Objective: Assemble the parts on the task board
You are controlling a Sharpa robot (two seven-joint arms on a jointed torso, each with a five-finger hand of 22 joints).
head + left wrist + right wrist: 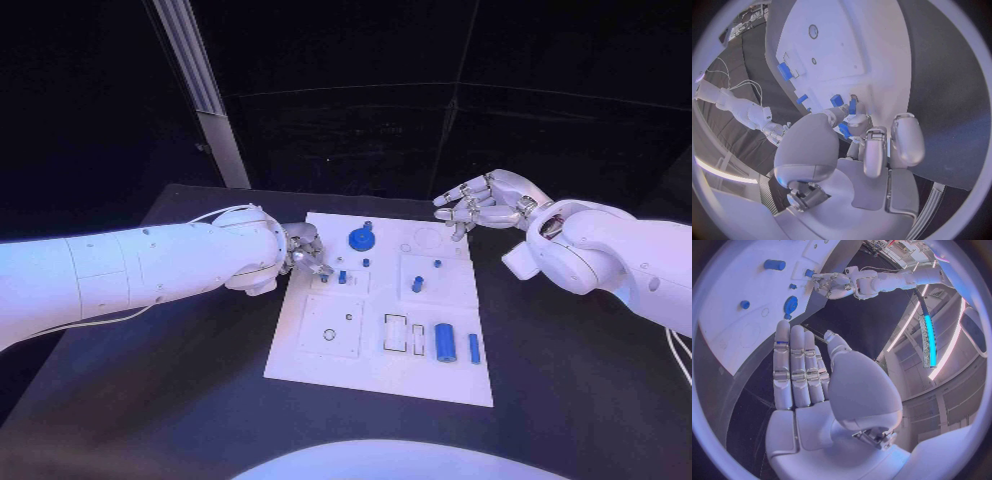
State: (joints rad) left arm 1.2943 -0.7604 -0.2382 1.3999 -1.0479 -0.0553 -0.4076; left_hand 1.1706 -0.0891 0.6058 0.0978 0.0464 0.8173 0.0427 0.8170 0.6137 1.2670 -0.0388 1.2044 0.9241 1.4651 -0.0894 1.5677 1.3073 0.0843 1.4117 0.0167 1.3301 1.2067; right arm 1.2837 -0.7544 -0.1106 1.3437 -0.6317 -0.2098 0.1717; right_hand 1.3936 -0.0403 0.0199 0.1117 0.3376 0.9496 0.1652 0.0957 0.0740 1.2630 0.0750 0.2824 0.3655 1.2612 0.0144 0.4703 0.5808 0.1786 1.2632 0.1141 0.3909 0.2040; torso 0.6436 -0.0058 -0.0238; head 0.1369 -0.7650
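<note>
You see the white task board lying mid-table on the black table, with bare tabletop open on both long sides. Your left hand sits over the board's left edge, fingers curled narrow around a small blue part; a firm hold cannot be confirmed. Your right hand hovers off the far right corner, fingers straight, close together, holding nothing. A blue disc, a cylinder and a bar rest on the board.
</note>
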